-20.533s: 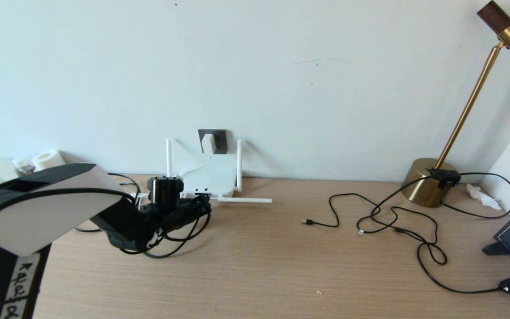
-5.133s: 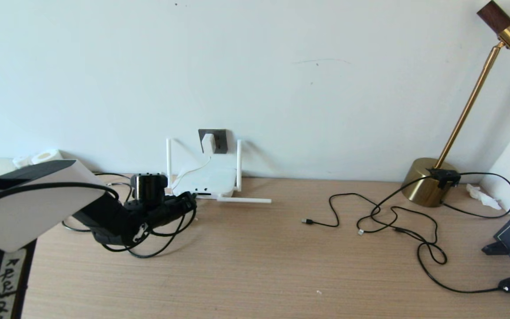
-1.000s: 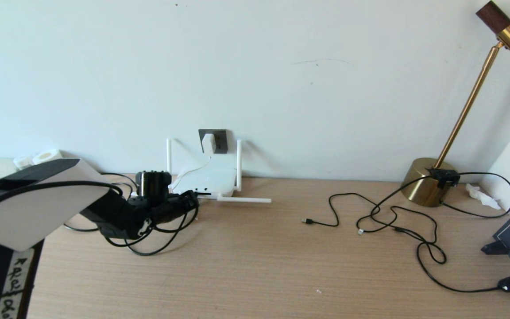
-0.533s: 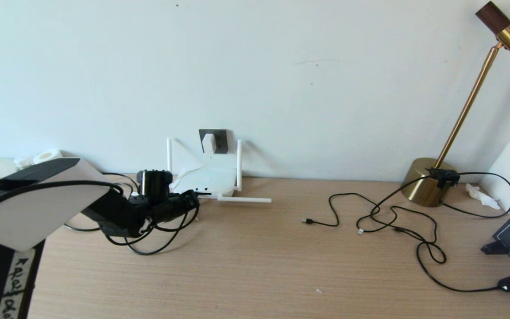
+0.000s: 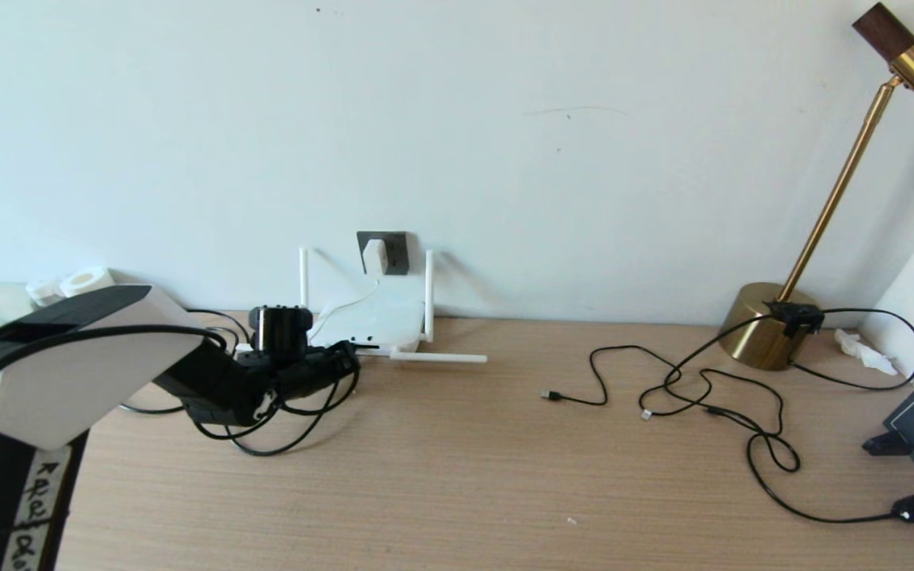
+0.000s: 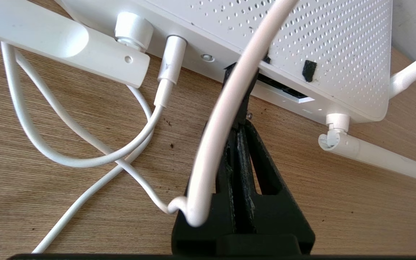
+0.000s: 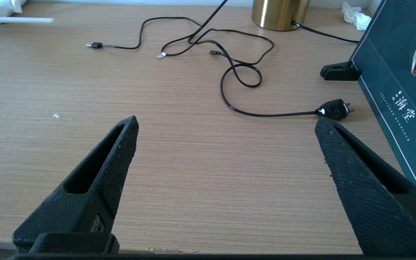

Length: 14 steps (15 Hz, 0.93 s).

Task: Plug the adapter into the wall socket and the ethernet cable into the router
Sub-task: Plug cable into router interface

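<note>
White perforated router fills the upper part of the left wrist view; its port edge faces the claw. Left gripper points straight at that edge, jaws pressed together with the tip at the dark port slot. Whether the ethernet cable's plug sits pinched in the tip I cannot tell; a white cord crosses the fingers and hides it. In the head view, the arm's own black wiring loops down from the left gripper in the left-centre of the frame, router just beyond it toward the wall.

Long axis of the fingers lines up roughly with the slot, so the coming push is, by my reading, straight ahead into the port.

Adapter sits on the wall socket, upper centre-left; that half looks done.

In the way: the white cord, a folded antenna upper left, another antenna lower right.

Right gripper is parked, jaws spread wide, over bare desk; thin black cables and lamp base lie well beyond it.
</note>
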{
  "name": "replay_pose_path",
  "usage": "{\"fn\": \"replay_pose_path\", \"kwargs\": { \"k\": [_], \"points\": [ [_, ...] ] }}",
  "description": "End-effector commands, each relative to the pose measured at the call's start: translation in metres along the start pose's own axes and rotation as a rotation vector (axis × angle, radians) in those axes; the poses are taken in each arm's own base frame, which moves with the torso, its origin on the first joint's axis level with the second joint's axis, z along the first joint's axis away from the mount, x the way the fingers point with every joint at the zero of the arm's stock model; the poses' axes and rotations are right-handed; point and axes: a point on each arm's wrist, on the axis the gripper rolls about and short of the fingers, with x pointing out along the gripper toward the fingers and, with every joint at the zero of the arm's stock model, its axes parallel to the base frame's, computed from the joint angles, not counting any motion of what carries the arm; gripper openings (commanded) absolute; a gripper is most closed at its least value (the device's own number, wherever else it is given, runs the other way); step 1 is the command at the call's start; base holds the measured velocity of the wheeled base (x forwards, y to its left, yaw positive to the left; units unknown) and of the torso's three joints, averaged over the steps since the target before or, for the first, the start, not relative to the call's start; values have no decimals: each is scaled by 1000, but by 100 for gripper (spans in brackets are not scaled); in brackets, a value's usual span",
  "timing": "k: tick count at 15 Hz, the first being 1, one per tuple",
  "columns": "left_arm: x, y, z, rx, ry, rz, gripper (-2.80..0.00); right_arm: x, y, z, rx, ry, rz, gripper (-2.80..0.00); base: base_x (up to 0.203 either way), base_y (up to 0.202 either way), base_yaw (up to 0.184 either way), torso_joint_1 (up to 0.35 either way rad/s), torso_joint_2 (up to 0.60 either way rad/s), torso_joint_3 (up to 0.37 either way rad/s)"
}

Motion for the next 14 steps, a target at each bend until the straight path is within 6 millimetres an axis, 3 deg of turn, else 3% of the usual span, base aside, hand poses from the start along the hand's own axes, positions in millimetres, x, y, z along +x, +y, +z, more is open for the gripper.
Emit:
{"fn": "replay_pose_path", "kwargs": {
  "k": [1,5,6,14],
  "points": [
    [1,0,0,-4,0,-3,-280,0,0,0,0,2,0,0,0,0,0,0,0,0],
    [0,0,0,-6,-3,-4,-280,0,0,0,0,2,0,0,0,0,0,0,0,0],
    [0,0,1,-7,-7,-6,0,0,0,0,0,2,0,0,0,0,0,0,0,0],
    [-7,-1,4,-8,-13,-4,0,0,0,0,0,2,0,0,0,0,0,0,0,0]
  ]
}}
